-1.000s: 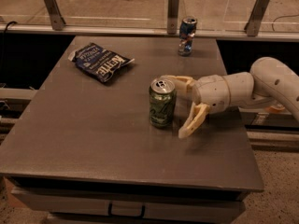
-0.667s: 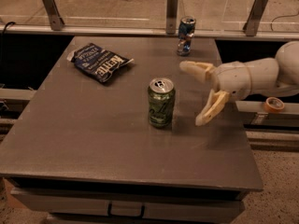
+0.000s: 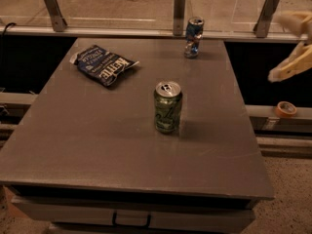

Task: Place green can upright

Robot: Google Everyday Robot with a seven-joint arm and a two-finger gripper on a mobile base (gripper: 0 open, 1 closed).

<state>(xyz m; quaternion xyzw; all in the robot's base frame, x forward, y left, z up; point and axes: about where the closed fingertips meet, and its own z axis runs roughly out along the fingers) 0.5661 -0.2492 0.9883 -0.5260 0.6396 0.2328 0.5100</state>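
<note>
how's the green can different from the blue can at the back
The green can is green with pale markings; the blue can is blue and silver. The green can looks wider, the blue can slimmer. The green can stands mid-table, the blue can near the far edge. Both are upright with silver tops. The gripper is open beyond the table's right side, touching neither.

Gripper (image 3: 280,46) at the far right edge of view, raised, pale jaws spread wide apart

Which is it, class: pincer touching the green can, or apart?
Apart. Camera view: the pincer hangs beyond the table's right edge, tabletop separating it from the green can.
</note>
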